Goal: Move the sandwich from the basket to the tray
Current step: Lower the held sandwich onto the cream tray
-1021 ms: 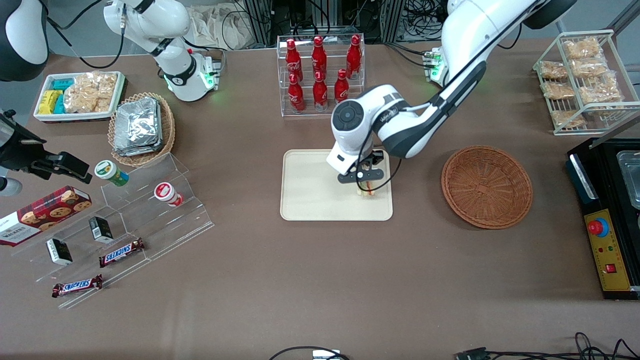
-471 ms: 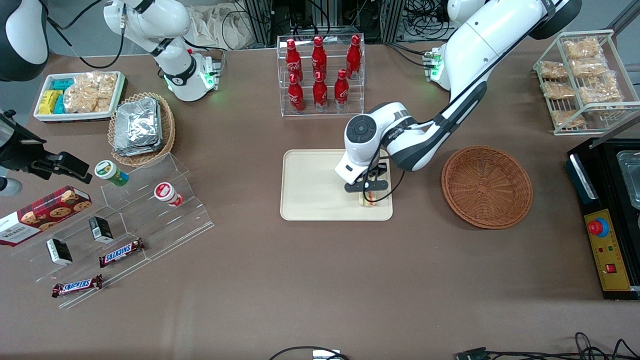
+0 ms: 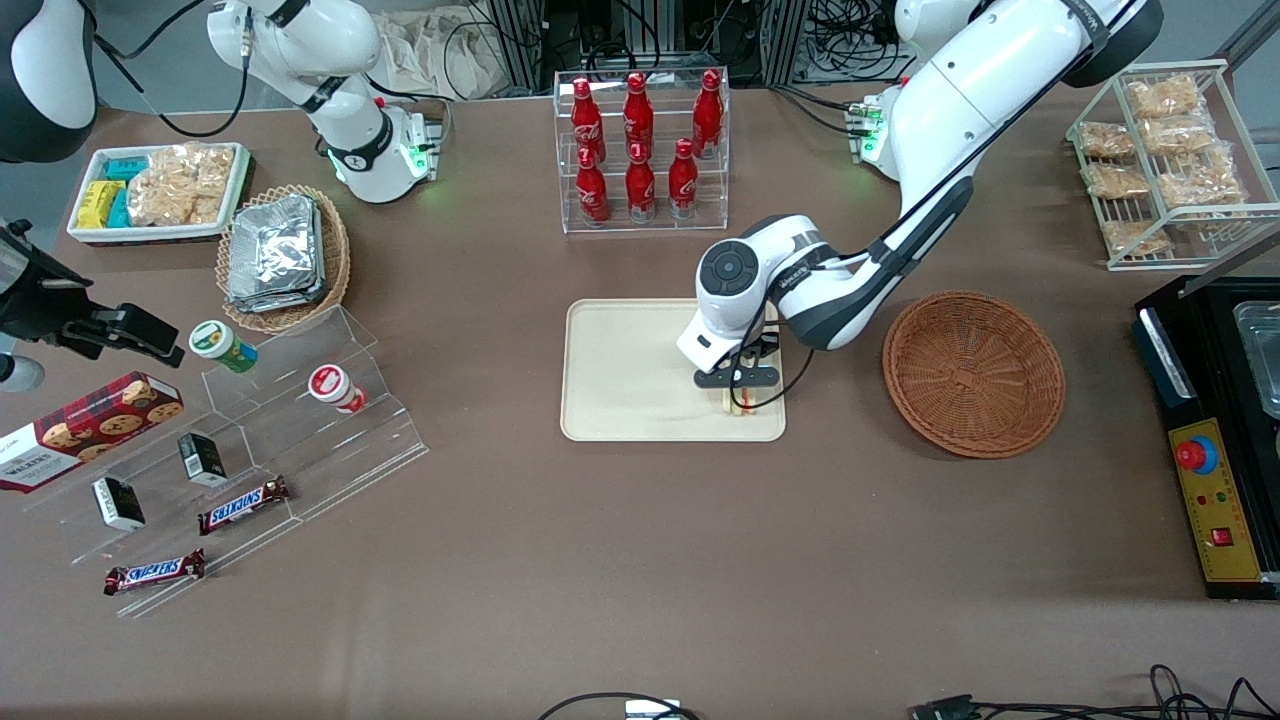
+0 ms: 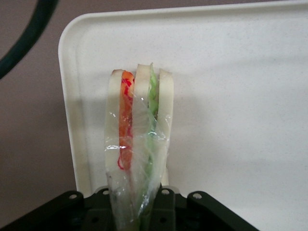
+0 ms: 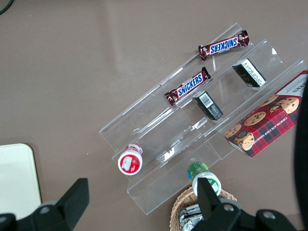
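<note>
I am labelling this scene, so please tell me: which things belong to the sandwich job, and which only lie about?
Job:
- wrapped white-bread sandwich wedge, in the left gripper
- cream rectangular plastic tray beneath it
- reddish-brown round wicker basket

Lying about:
- red bottles in clear rack
- tan basket of foil packets
- Snickers bars

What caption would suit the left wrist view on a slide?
The pincer holds a wrapped sandwich on edge over the corner of the cream tray.

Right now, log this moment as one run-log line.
phase: placing | gripper: shut on sandwich, over tray corner nearest basket | sandwich: upright, wrapped | basket: no sandwich | release: not yet
</note>
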`<state>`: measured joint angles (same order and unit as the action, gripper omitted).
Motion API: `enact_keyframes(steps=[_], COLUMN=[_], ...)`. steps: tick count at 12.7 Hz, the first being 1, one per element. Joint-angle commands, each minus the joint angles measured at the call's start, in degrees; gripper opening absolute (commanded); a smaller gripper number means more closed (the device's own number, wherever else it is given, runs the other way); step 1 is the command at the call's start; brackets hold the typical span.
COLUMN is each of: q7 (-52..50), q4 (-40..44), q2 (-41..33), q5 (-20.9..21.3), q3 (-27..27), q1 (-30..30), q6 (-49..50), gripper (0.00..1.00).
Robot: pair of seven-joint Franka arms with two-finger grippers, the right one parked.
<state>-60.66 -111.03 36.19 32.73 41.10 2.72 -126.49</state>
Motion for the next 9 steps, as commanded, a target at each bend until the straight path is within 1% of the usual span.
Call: enact_keyframes(steps=[1, 2, 9], q7=[0.55, 0.28, -0.25], q4=[-0.68, -0.59, -0.41], q2=[-0.16, -0.16, -0.42], q5=[0.41, 0.05, 0.05], q3=[0.03, 0.03, 0.12], q1=[-0.96, -0.96, -0.96], q6=[-0.86, -0.52, 0.37], gripper=[0.78, 1.00, 1.00])
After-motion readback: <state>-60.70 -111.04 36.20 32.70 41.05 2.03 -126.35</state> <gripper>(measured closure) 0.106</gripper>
